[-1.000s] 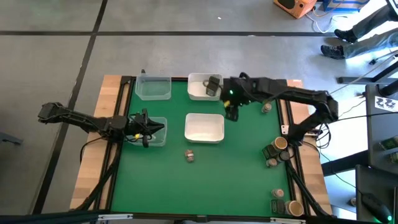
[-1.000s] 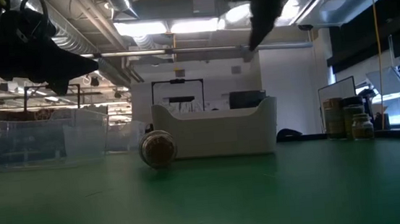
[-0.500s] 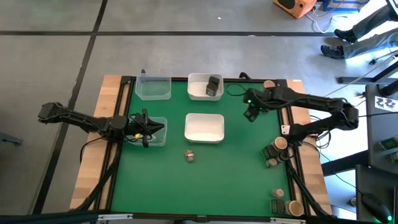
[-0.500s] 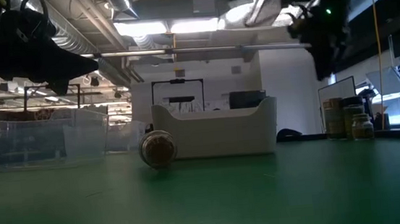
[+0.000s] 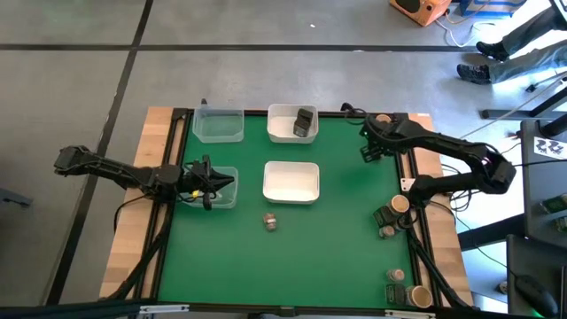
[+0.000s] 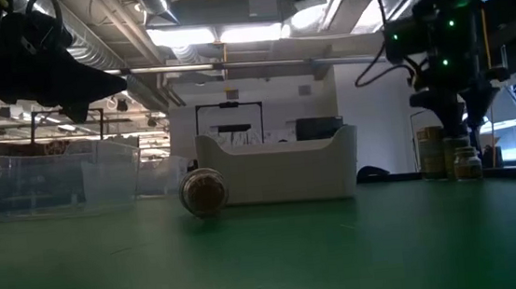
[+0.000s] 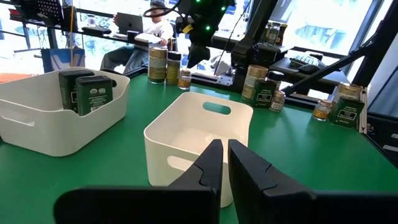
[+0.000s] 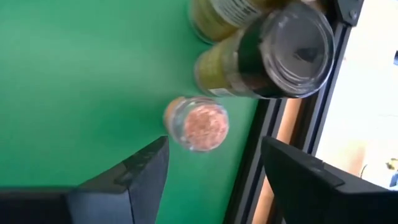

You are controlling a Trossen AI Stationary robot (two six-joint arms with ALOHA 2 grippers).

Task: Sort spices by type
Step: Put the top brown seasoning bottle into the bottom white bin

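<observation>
My two dark jointed arms: right arm [image 5: 443, 146] slim, black, green indicator lights by its wrist; left arm [image 5: 115, 168] black, cable-trailed

right gripper [image 5: 368, 151] shifted toward table's right edge

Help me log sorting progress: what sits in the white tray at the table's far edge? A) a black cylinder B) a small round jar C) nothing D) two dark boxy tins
D: the high view shows dark tins in the far white tray, and the left wrist view shows two of them standing side by side in it.
</observation>
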